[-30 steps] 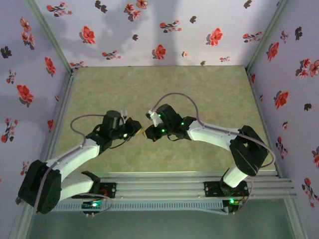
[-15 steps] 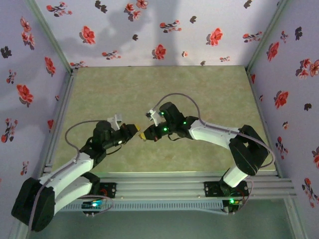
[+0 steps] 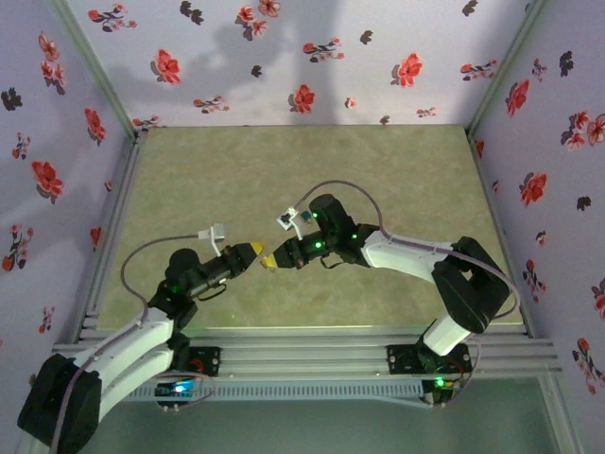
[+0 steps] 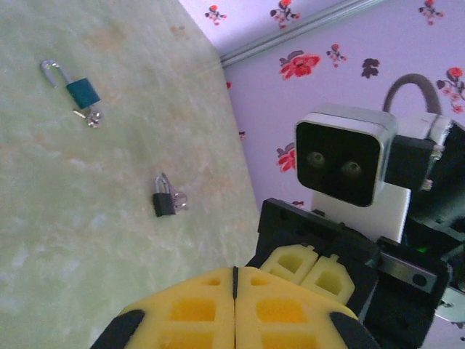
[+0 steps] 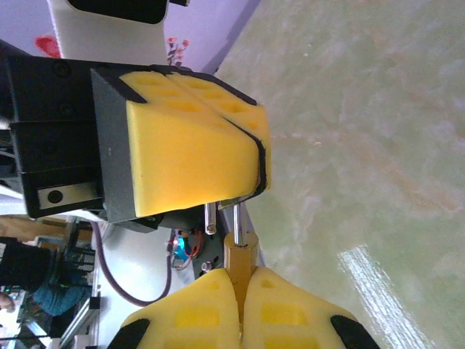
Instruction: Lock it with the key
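Observation:
My right gripper (image 5: pixel 238 275) is shut on the body of a brass padlock (image 5: pixel 240 254). Its steel shackle (image 5: pixel 236 218) stands open, with one leg free of the body. The shackle points at my left gripper (image 5: pixel 258 167), and its top goes out of sight under those yellow pads. My left gripper (image 4: pixel 234 273) is shut on the shackle, tip to tip with the right gripper (image 4: pixel 312 269). Both meet above the table's near middle, left gripper (image 3: pixel 248 253) beside right gripper (image 3: pixel 272 257). A silvery key (image 4: pixel 93 116) lies by a teal padlock (image 4: pixel 81 91).
A small black padlock (image 4: pixel 164 203) with its own key lies on the green mat (image 3: pixel 284 170), nearer than the teal one. Flowered walls (image 3: pixel 284 57) close in the back and both sides. A rail (image 3: pixel 312 355) runs along the near edge.
My left arm has swung back toward the near left, its gripper sliding a little leftward and higher. The right gripper has followed slightly, staying tip to tip with it.

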Controlling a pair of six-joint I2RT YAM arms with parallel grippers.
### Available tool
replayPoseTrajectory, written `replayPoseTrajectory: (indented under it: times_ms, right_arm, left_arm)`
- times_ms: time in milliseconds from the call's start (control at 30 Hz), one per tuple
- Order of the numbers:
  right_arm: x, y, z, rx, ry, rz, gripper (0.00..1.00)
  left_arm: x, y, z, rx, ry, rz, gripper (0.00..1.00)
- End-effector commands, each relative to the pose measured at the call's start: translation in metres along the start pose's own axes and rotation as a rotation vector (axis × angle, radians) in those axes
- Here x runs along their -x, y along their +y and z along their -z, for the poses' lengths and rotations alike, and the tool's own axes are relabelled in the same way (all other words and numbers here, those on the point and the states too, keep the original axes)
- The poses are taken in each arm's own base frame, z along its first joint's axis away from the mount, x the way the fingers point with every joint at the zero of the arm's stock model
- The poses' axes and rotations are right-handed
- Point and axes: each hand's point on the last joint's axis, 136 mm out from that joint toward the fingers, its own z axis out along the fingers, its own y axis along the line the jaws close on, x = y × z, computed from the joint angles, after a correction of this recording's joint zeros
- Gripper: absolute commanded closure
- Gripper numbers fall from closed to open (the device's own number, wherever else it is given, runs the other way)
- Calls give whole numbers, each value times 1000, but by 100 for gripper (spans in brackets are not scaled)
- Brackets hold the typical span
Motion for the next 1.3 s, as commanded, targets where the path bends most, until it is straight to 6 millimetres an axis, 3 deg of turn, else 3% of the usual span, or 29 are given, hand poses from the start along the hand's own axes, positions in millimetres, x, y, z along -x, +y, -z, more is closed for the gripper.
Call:
replayPoseTrajectory:
  times_ms: [0, 667, 1267]
  right_arm:
    - [5, 35, 11, 130, -6, 55, 100]
    - [9, 65, 25, 298, -34, 84, 100]
    - [14, 67, 28, 323, -65, 83, 100]
  left_arm:
    - [11, -10, 6, -57, -60, -54, 100]
    - [1, -31, 21, -199, -61, -111, 100]
    - [-9, -39, 28, -273, -42, -65, 100]
